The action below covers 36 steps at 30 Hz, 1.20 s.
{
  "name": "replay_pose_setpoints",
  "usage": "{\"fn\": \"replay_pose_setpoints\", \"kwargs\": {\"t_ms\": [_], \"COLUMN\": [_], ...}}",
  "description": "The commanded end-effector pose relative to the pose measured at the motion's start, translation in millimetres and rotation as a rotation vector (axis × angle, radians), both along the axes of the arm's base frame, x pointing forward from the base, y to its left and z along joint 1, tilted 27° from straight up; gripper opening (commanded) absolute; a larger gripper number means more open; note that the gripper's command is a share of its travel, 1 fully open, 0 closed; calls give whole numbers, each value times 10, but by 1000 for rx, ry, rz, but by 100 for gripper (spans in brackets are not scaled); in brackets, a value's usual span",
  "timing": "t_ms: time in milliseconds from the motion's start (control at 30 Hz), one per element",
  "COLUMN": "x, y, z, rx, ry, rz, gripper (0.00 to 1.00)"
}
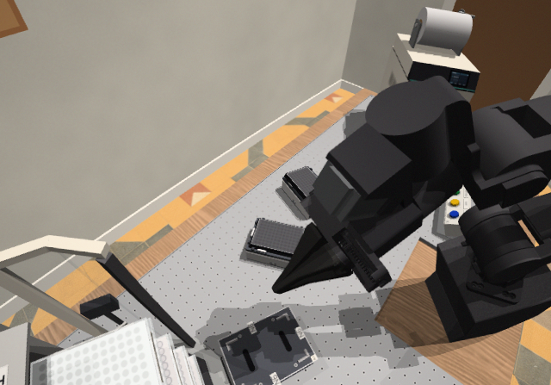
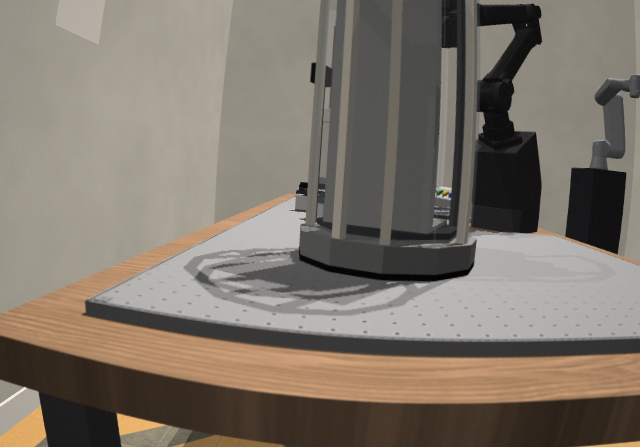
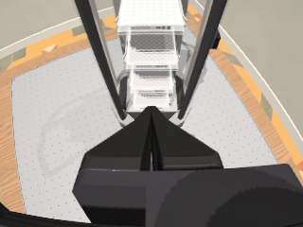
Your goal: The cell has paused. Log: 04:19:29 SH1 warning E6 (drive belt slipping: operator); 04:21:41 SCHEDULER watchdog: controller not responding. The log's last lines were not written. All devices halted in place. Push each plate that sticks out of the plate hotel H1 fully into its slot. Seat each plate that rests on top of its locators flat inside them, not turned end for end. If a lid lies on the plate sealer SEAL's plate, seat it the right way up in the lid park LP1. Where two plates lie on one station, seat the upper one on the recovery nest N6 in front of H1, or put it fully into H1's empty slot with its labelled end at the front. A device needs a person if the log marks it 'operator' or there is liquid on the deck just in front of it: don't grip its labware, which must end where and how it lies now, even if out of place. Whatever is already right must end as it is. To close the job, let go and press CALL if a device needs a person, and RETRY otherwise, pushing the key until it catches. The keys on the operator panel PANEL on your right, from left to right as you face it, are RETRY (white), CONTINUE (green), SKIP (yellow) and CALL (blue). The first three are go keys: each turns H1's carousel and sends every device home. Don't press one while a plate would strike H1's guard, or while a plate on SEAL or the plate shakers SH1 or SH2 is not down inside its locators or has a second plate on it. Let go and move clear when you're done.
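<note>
My gripper (image 1: pixel 278 287) is shut and empty, held high above the deck and pointing toward the plate hotel H1 (image 2: pixel 387 122). In the wrist view the shut fingertips (image 3: pixel 151 110) face the hotel's front, where several clear plates (image 3: pixel 151 57) sit stacked in slots between two dark guard posts; the top plate (image 3: pixel 151 3) reaches furthest forward. In the top view the top clear plate (image 1: pixel 97 358) shows at the lower left. The recovery nest N6 (image 1: pixel 267 347) lies empty below the gripper. A dark plate (image 1: pixel 275 237) rests on one shaker, another dark plate (image 1: pixel 301 180) on a station behind it.
The sealer (image 1: pixel 440 56) stands at the far back. The panel's yellow key (image 1: pixel 454 202) and blue key (image 1: pixel 453 214) peek out behind my arm. My arm base (image 1: pixel 485 282) stands at the right. A second grey arm (image 2: pixel 612 116) stands off the table.
</note>
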State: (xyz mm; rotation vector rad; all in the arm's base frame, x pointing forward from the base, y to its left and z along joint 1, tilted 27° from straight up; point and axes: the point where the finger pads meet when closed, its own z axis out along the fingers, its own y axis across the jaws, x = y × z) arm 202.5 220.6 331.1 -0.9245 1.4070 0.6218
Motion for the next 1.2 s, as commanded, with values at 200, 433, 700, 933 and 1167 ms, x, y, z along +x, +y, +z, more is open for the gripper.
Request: {"fn": "replay_pose_setpoints", "kwargs": {"t_ms": [200,433,700,933,1167], "x": [-32,-31,-31,-31,-31], "y": [-41,-42,-42,-42,-42], "z": [526,526,526,526,526], "rx": [33,33,33,33,33], "ry": [-72,-72,-72,-72,-72], "rz": [0,0,0,0,0], "gripper": [0,0,0,0,0]}}
